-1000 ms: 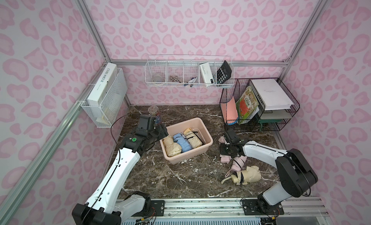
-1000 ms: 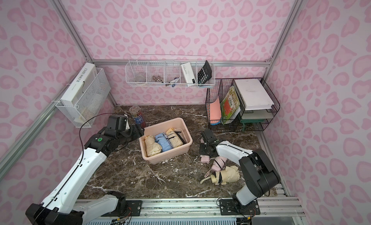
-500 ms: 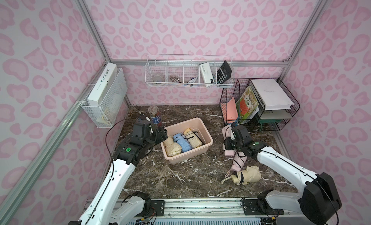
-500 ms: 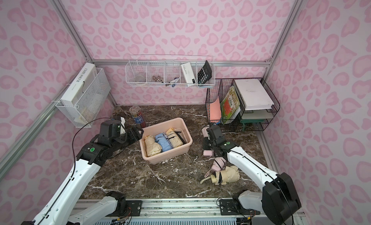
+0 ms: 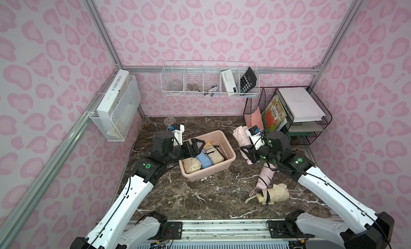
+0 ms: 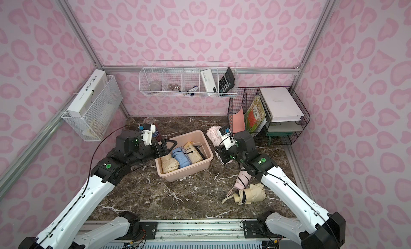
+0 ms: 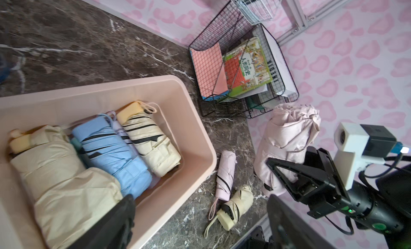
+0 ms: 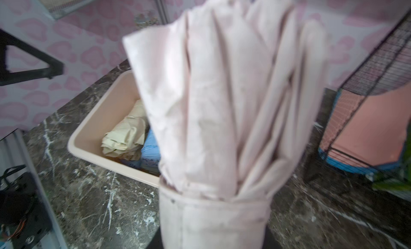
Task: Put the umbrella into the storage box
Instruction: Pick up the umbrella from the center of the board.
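Clamps folded pale-pink fabric umbrella (image 5: 239, 134) in right gripper (image 5: 248, 152), aloft beside peach-pink plastic storage box (image 5: 208, 172), mid-tabletop. Holds left gripper (image 5: 196, 147) wide, empty, over its left rim. Reads "L'AME SOEUR" on white book (image 5: 113, 92).

The storage box (image 5: 209, 172) holds more than three umbrellas (image 5: 205, 162); two umbrellas (image 5: 274, 192) lie right of it

Peach storage box (image 6: 189, 172) holds more than three folded umbrellas. Just beside it, right fingers (image 6: 219, 153) grip pale pink umbrella (image 6: 213, 135); left fingers (image 6: 163, 147) spread.
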Controlling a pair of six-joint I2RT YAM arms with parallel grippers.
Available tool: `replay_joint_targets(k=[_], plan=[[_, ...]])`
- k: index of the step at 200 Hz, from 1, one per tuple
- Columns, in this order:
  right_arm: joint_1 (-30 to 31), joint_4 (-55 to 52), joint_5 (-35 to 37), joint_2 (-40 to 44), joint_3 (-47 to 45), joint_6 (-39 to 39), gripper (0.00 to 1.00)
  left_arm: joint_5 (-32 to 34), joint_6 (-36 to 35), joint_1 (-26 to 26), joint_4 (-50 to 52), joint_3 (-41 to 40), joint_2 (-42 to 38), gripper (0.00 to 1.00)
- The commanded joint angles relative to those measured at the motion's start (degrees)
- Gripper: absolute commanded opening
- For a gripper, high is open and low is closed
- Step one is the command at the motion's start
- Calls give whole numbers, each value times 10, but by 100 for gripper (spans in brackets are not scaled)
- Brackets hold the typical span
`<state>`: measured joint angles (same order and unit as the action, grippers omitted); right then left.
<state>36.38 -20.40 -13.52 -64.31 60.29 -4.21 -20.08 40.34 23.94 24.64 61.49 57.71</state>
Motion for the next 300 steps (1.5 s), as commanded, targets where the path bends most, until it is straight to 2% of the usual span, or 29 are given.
replay_joint_targets(k=[1, 32, 49, 82, 107, 151, 181, 207, 228, 257, 284, 300], plan=[[17, -23, -136, -18, 35, 81, 21, -89, -6, 7, -90, -13, 0, 94], [24, -60, -270, -64, 87, 83, 21, -188, -2, 11, -177, -45, -6, 95], [31, -81, -317, -87, 113, 83, 21, -228, 1, 11, -223, -63, -15, 96], [39, -105, -383, -119, 148, 69, 19, -280, 1, 13, -279, -71, -21, 98], [51, -104, -431, -130, 152, 62, 18, -288, -17, 12, -263, -60, -9, 98], [55, -109, -459, -148, 161, 76, 17, -344, -43, 12, -253, -25, 21, 92], [53, -123, -465, -166, 189, 86, 17, -368, -73, 13, -202, -10, 28, 88], [49, -128, -471, -171, 197, 91, 17, -366, -97, 13, -169, -9, 23, 89], [45, -128, -476, -173, 197, 89, 17, -334, -129, 13, -124, -4, 20, 89], [44, -143, -488, -185, 204, 93, 17, -335, -140, 11, -120, 0, 26, 79], [44, -152, -497, -189, 199, 100, 17, -346, -140, 11, -119, 11, 39, 64], [44, -152, -503, -192, 195, 100, 17, -353, -141, 11, -117, 17, 47, 50]])
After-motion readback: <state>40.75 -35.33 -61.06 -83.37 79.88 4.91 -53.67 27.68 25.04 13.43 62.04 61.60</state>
